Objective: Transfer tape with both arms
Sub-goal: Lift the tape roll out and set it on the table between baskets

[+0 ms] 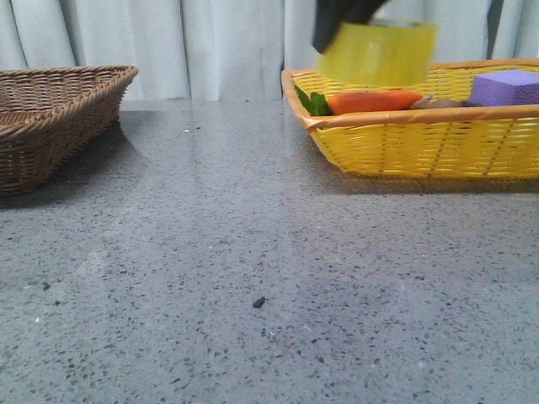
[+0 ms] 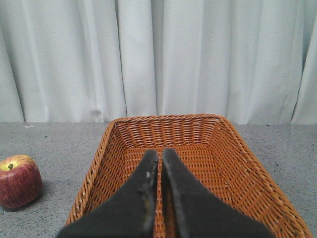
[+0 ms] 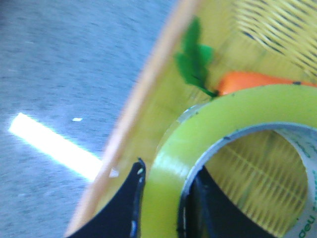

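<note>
Right gripper [image 3: 166, 208] clamped on the tape [image 1: 378, 52], one finger inside the core, roll held in air above your yellow basket [image 1: 421, 139] at table's far right. Left gripper [image 2: 159, 161] fingers together over brown basket [image 2: 218, 148], far left.

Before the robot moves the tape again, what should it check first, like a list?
1. Right gripper has hold of the tape: ok, one finger outside the roll wall, one inside the core.
2. Tape lifted above the yellow basket: ok in the front view.
3. Carrot and purple block left lying in the basket: ok.
4. Left gripper ready to receive: not ok, jaws nearly shut.
5. Left gripper near the tape: not ok, it hangs over the brown basket.
6. Brown basket has room: ok, the part that shows is bare.
</note>
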Tool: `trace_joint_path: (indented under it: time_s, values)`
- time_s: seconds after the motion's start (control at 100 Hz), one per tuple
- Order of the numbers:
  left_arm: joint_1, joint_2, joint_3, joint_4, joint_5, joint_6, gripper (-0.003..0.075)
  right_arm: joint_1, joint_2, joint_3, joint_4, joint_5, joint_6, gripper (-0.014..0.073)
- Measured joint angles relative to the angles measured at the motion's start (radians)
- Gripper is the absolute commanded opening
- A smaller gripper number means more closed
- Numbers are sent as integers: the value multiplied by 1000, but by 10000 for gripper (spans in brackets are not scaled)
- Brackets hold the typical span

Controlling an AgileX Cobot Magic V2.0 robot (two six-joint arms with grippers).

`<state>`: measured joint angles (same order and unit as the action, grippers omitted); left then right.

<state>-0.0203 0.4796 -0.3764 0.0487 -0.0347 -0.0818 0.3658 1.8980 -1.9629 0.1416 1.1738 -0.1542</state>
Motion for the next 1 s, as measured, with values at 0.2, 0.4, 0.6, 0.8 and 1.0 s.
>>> trace_joint_path:
  time_s: [0.2,0.4,0.6,0.8,1.0]
  values:
    - [0,0,0,0,0,0,-20,148,0,-66,0,20,-46,-48]
    - [0,0,0,0,0,0,-20,291,7,-74,6,14,-57,-48]
    - [0,0,0,0,0,0,-20,357,72,-77,-9,5,-65,-48]
    - [0,0,0,0,0,0,-20,358,147,-77,-27,3,-67,-46]
    - [0,0,0,0,0,0,-21,358,163,-77,-29,-10,-67,-16]
